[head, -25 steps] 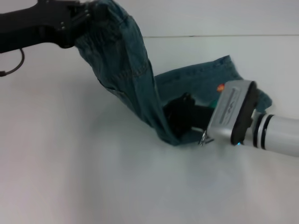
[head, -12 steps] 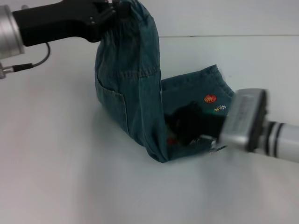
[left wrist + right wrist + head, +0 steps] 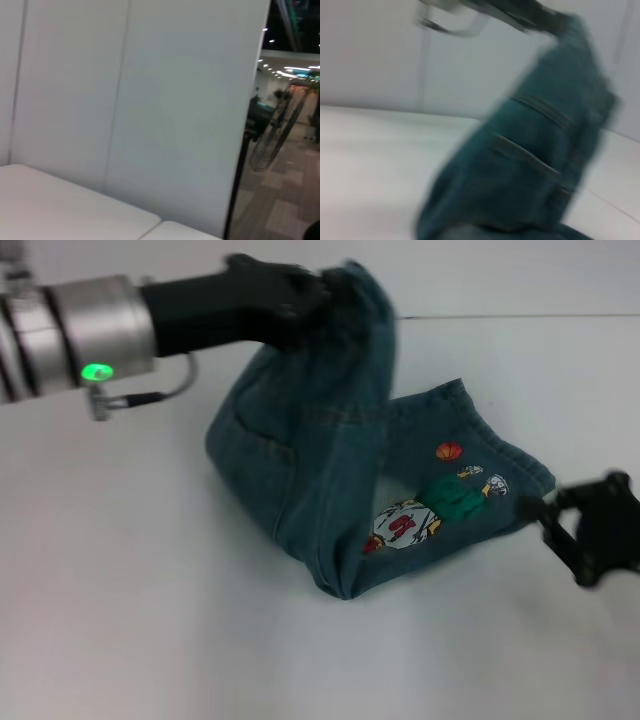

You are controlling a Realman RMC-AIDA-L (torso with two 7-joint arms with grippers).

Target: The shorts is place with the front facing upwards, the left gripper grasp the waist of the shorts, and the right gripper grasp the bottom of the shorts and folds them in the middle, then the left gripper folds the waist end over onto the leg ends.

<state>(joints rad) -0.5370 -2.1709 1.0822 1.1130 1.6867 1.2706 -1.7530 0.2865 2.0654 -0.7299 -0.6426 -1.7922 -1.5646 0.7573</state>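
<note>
The blue denim shorts [image 3: 300, 460] lie partly on the white table [image 3: 120, 620], and their leg end with cartoon patches [image 3: 430, 510] rests flat. My left gripper [image 3: 318, 292] is shut on the waist, holding it up above the leg end so the cloth arches over. My right gripper [image 3: 575, 530] sits low at the right, just off the leg hem, shut and holding nothing. The right wrist view shows the hanging shorts [image 3: 535, 165] with their back pocket seams, and the left arm [image 3: 510, 12] above them. The left wrist view shows no shorts.
The white table has a seam [image 3: 520, 316] along the back and a white wall behind it. White wall panels [image 3: 150, 100] and a dim room past them fill the left wrist view.
My left gripper has carried the waist to the right, over the leg end. My right gripper has let go of the shorts and drawn back to the right, uncovering the patches.
</note>
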